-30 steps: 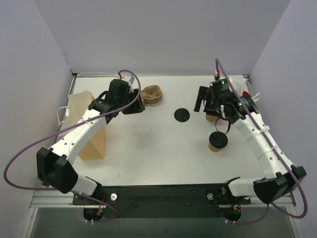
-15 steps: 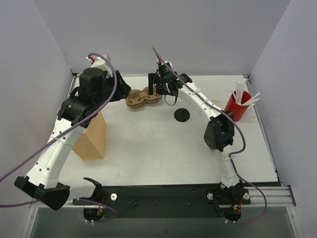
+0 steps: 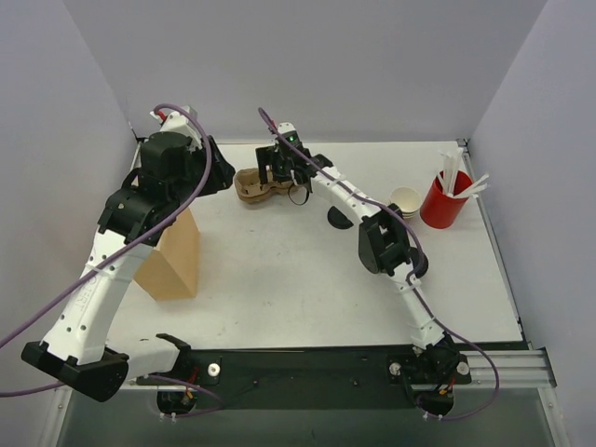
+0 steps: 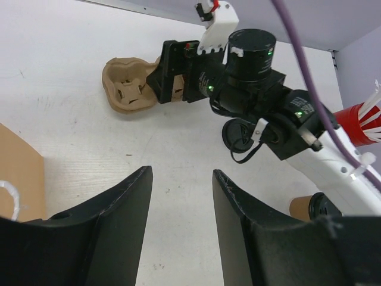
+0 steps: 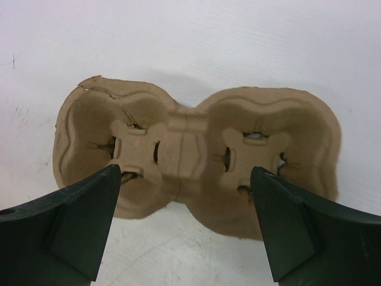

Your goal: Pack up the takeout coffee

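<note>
One takeout coffee (image 4: 299,206), a brown paper cup with a black lid, shows at the bottom right of the left wrist view, half hidden behind my right arm. In the top view that arm covers only part of it. My right gripper (image 5: 184,173) hangs wide open just above a brown pulp two-cup carrier (image 5: 196,149) at the back centre of the table (image 3: 279,279), its fingers straddling the near edge of the carrier. Both wells of the carrier (image 3: 250,186) are empty. My left gripper (image 4: 181,173) is raised over bare table left of the carrier, open and holding nothing.
A loose black lid (image 3: 337,220) lies right of the carrier, partly under my right arm. A stack of pale cups (image 3: 405,198) and a red cup with white straws (image 3: 442,197) stand at the back right. A brown paper bag (image 3: 172,256) stands at the left.
My right arm has swung from the cups at the right across to the carrier at the back centre. The left arm has lifted and drawn back leftward. The carrier has shifted a little left.
</note>
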Robot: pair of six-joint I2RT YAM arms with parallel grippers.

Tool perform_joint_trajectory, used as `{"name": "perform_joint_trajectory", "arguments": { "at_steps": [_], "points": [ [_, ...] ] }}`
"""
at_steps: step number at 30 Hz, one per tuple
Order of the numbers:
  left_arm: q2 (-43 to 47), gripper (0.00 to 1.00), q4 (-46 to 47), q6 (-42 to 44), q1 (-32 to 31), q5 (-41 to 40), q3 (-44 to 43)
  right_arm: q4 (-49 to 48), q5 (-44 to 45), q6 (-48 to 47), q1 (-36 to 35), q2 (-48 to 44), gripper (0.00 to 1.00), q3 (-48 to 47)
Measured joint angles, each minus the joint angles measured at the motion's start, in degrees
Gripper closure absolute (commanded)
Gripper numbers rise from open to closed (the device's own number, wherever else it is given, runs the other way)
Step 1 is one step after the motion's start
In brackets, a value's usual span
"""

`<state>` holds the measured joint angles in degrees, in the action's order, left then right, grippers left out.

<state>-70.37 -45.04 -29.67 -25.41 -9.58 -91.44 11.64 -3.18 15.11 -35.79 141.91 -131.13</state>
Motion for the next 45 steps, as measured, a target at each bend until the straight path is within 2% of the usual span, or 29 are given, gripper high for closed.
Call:
{"name": "perform_joint_trajectory", "arguments": {
  "at_steps": [8,12,19,21,27,45],
  "points": [
    [0.7,0.45,-1.1,0.2,0.0,-0.7,0.0,-5.3,0.3,-2.0,-2.4,8.5,0.2,-4.6],
    [0.7,0.45,-1.6,0.4,0.1,-0.8,0.0,-5.8,1.2,-2.4,-2.8,9.6,0.29,-5.3],
    [0.4,0.45,-1.7,0.5,0.1,-0.8,0.0,-5.0,3.9,-3.0,-2.9,9.5,0.56,-4.9],
    [0.4,0.45,-1.7,0.6,0.1,-0.8,0.0,-5.5,4.4,-3.0,-2.9,8.7,0.59,-3.2],
    [0.3,0.45,-1.7,0.9,0.4,-0.8,0.0,-4.5,6.2,-3.1,-2.9,4.2,0.58,3.1],
    [0.4,0.45,-1.3,1.7,1.8,-0.7,1.3,-4.1,6.9,-4.0,-2.0,1.6,0.52,5.9]
  ]
}}
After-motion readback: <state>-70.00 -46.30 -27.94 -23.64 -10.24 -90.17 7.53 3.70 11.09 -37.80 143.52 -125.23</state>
